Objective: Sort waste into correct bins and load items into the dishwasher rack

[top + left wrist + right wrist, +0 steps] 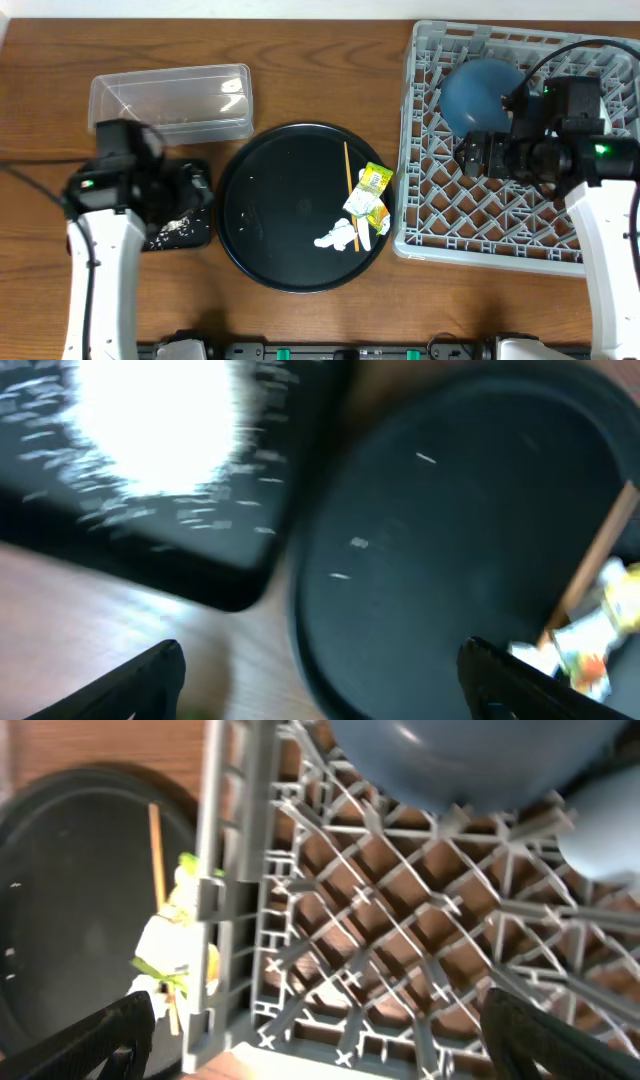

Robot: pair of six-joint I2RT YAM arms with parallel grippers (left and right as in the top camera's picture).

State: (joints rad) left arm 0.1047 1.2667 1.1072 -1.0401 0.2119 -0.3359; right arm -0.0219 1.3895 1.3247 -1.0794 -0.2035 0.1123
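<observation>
The grey dishwasher rack (520, 215) stands at the right with the large blue plate (480, 85) in its far left corner. My right gripper (470, 155) is open and empty above the rack floor (400, 920), just in front of the plate (470, 760). A pale blue rounded thing (605, 840) sits beside the plate. My left gripper (203, 190) is open and empty over the gap between the shallow black tray (185, 232), which holds rice grains, and the round tray. Yellow-green wrappers (372, 185), a white scrap (338, 238) and the wooden stick (347, 168) lie on the round tray. The cream bowl and whitish cup are out of view.
The large round black tray (290, 210) sits mid-table, with a few rice grains (358, 542) on it. The clear plastic tub (170, 100) stands at the back left. The left wrist view shows the black tray's corner (240, 575) under glare, close to the round tray's rim.
</observation>
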